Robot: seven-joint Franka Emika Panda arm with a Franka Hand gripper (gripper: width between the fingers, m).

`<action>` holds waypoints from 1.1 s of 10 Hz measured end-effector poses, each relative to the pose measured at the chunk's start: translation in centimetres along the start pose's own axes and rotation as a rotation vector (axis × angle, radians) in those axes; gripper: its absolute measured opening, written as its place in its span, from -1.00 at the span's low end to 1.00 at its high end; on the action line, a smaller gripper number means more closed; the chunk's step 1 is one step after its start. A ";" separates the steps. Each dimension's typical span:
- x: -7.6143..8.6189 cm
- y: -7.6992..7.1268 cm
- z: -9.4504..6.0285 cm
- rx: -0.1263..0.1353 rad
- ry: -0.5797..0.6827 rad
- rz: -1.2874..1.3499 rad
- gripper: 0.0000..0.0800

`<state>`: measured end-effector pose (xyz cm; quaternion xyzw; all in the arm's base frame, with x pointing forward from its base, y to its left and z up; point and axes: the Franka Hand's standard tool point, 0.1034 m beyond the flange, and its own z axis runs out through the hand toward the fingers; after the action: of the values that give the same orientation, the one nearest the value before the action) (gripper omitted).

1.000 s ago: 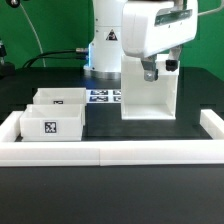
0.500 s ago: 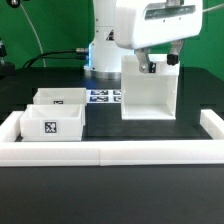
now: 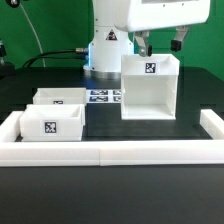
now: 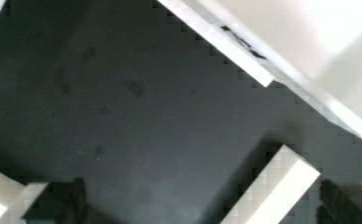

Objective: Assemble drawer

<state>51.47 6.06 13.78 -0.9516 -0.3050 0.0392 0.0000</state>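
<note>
The drawer's tall white shell (image 3: 150, 90) stands upright on the black table at the exterior view's right, open side forward, with a square tag (image 3: 151, 67) on its top edge. Two small white trays sit at the left: the near one (image 3: 52, 123) with a tag on its front, the other (image 3: 60, 97) behind it. My gripper (image 3: 159, 42) hangs open and empty just above the shell's top, touching nothing. In the wrist view the gripper (image 4: 204, 205) looks down on black table; a white wall edge (image 4: 293, 185) lies between the dark fingers (image 4: 53, 200).
A low white wall (image 3: 110, 152) borders the table at the front and sides. The marker board (image 3: 103, 97) lies flat between the trays and the shell. The robot's base (image 3: 105, 50) stands behind. Another white part's edge (image 4: 320, 50) crosses the wrist view.
My gripper has risen from the shell's top wall to above it, uncovering the shell's tag. The shell and both trays have stayed put.
</note>
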 end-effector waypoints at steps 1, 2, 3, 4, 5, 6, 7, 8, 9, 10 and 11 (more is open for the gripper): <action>0.0 0.0 0.0 0.000 0.000 0.000 0.62; 0.0 0.0 0.0 0.000 0.000 0.000 0.62; 0.0 0.0 0.1 0.001 -0.001 0.001 0.62; -0.7 -0.5 0.2 0.025 0.003 0.126 0.62; -1.7 -1.5 0.6 0.043 -0.002 0.230 0.62; -2.1 -2.5 0.8 0.043 -0.010 0.275 0.62; -2.0 -3.7 1.0 0.052 -0.020 0.337 0.62; -1.9 -4.4 1.1 0.059 -0.023 0.372 0.62; -2.0 -4.8 1.2 0.075 -0.025 0.391 0.62; -2.3 -5.0 1.5 0.086 -0.029 0.404 0.62; -2.3 -5.0 1.5 0.086 -0.028 0.404 0.62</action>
<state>46.63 8.78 12.61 -0.9919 -0.1060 0.0645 0.0285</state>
